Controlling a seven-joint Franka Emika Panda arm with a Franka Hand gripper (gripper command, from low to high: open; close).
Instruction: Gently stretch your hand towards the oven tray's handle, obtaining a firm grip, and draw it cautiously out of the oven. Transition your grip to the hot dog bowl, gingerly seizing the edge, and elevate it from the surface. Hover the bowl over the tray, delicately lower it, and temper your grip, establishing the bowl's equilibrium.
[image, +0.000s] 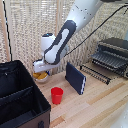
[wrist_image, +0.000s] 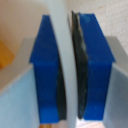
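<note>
The hot dog bowl (image: 41, 76), white with yellow-orange food, is at the exterior view's left, behind the black case. My gripper (image: 40, 70) points down onto its right edge. In the wrist view my gripper (wrist_image: 67, 67) has its blue fingers (wrist_image: 47, 75) pressed on either side of the bowl's thin white rim (wrist_image: 62, 45); yellow food (wrist_image: 5, 52) shows beside it. The oven (image: 115, 50) stands at the right. Its wire tray (image: 100, 69) is drawn out in front, with the handle bar (image: 93, 74) along the front edge. I cannot tell if the bowl is off the table.
A large black fabric case (image: 20, 102) fills the front left. A red cup (image: 57, 95) stands on the wooden table (image: 95, 105) beside it. An upright dark blue flat box (image: 76, 78) stands between the bowl and the tray.
</note>
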